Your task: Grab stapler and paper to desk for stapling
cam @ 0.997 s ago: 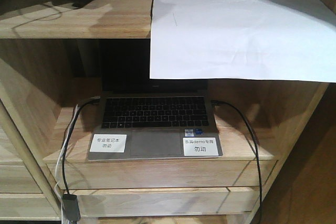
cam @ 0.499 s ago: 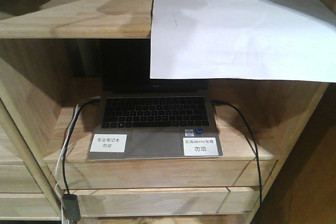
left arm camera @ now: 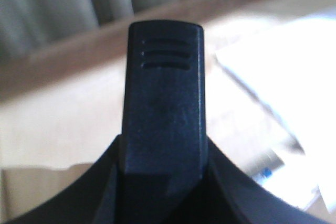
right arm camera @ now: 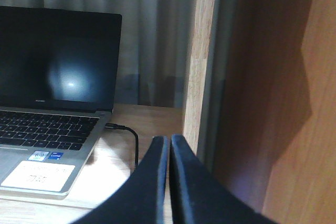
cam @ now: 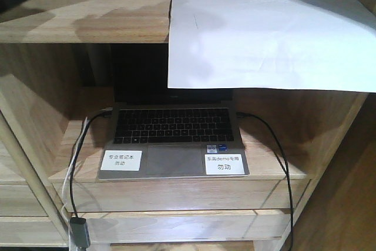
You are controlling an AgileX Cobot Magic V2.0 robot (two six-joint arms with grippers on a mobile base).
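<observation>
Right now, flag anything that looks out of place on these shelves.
The paper juts well past the front edge of the upper shelf, and its overhanging part sits unsupported above the laptop.

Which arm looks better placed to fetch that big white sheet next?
The right. The right end effector is shut, empty, near the laptop; the left end effector seems to hold the stapler. The paper overhangs the shelf.

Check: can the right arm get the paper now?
Not directly, probably: the right gripper sits shut at laptop level; the paper lies on the shelf above, though its overhanging edge looks unobstructed.
</observation>
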